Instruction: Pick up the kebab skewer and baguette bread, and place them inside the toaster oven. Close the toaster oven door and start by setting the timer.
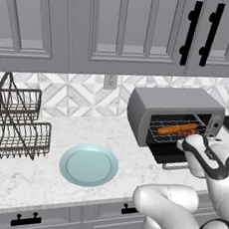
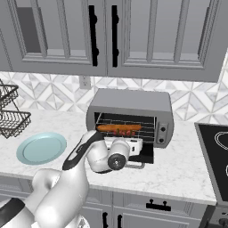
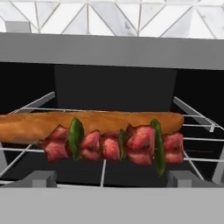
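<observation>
The toaster oven (image 1: 172,103) (image 2: 131,101) stands on the counter against the wall, and its door (image 1: 168,153) (image 2: 146,156) hangs down open. On the wire rack inside lies the baguette bread (image 3: 92,122) (image 1: 177,129) (image 2: 119,128). The kebab skewer (image 3: 113,146) (image 2: 122,132) rests just in front of it, with red meat chunks and green pieces. My gripper (image 1: 187,142) (image 2: 139,145) (image 3: 112,181) hovers over the open door and faces into the oven mouth. It is open, nothing sits between its fingers, and it touches neither food.
A pale blue plate (image 1: 88,165) (image 2: 41,148) sits on the marble counter left of the oven. A wire dish rack (image 1: 15,126) (image 2: 11,118) stands at the far left. A black stovetop (image 2: 216,151) lies to the right. Wall cabinets hang above.
</observation>
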